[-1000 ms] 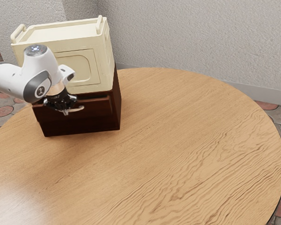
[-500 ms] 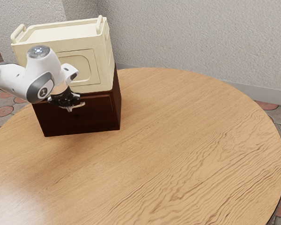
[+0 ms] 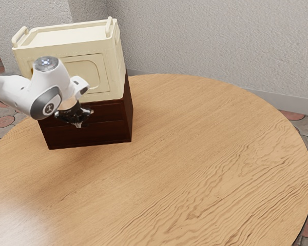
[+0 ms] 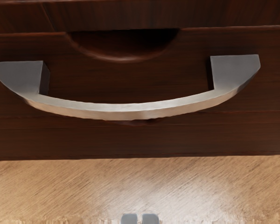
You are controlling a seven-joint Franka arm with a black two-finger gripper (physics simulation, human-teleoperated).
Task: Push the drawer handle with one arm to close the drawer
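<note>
Your gripper's [image 3: 79,124] fingers [image 4: 129,219] are almost pressed together, pinching nothing.
The drawer [image 4: 130,84] has slid inward since a second ago; your fingertips sit apart from its handle [image 4: 135,111].

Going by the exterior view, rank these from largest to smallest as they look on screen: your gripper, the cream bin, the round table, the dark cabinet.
1. Round table
2. Cream bin
3. Dark cabinet, partly covered by the bin and arm
4. Gripper
</note>
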